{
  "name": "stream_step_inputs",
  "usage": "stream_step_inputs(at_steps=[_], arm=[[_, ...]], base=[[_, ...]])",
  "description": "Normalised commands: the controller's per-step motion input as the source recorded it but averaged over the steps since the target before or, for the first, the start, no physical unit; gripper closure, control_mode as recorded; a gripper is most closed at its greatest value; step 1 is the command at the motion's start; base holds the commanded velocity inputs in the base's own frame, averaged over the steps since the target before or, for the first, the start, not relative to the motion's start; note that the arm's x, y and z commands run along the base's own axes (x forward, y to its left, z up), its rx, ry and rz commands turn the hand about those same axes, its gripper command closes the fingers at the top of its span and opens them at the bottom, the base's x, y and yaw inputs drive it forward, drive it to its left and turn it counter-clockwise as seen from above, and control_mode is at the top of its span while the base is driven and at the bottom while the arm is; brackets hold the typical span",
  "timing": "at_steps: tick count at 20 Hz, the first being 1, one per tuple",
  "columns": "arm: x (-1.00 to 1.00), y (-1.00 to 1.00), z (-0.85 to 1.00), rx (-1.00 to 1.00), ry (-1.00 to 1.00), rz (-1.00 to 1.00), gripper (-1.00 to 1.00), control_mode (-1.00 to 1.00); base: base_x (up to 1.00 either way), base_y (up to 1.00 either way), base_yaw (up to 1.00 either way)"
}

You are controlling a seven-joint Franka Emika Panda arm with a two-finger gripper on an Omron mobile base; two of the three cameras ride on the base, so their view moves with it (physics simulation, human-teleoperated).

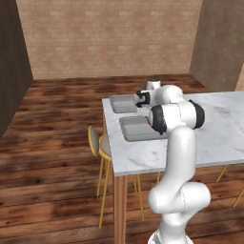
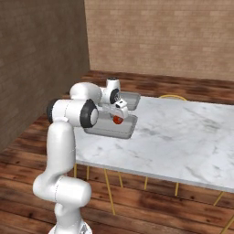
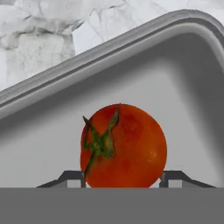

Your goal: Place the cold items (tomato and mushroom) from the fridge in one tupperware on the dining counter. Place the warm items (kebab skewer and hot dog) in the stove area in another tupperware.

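Hanging low over the nearer tupperware point(image 2: 119, 131), the end effector point(image 2: 118, 119) has the tomato point(image 2: 118, 120) between its two fingertips point(image 3: 72, 177), one on each side of the red ball, clamped on it as far as the hand view shows. In that view the tomato point(image 3: 124, 145), with its green stem curling across its face, sits inside the grey tray point(image 3: 48, 131) close to one rounded corner, and whether it touches the tray floor cannot be told. Both trays lie on the white marble counter point(image 2: 183, 137) near its end, the second tupperware point(image 2: 130, 99) just beyond the first, farther from the robot base. In the left base view the arm partly covers the nearer tray point(image 1: 136, 129), while the farther tray point(image 1: 121, 103) shows beside the wrist. A yellow-framed stool point(image 1: 97, 147) stands at the counter's end point(image 1: 214, 138), on the dark wooden floor point(image 1: 52, 157), with a brick wall point(image 1: 109, 33) behind.
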Motion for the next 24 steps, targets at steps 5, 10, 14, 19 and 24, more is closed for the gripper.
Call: stream_step_inputs(at_steps=[5,10,14,19,24], arm=[[0.18,-0.22,-0.54,0.00,0.00,0.00,1.00,-1.00],[0.03,-0.06,-0.32,0.00,0.00,0.00,1.00,-1.00],[0.00,0.00,-0.14,0.00,0.00,0.00,1.00,-1.00],[0.00,0.00,-0.03,0.00,0.00,0.00,-1.00,-1.00],[-0.10,0.00,0.00,0.00,-0.02,0.00,-1.00,-1.00]], base=[[0.00,0.00,0.00],[0.00,0.00,0.00],[0.00,0.00,0.00],[0.00,0.00,0.00],[0.00,0.00,0.00]])
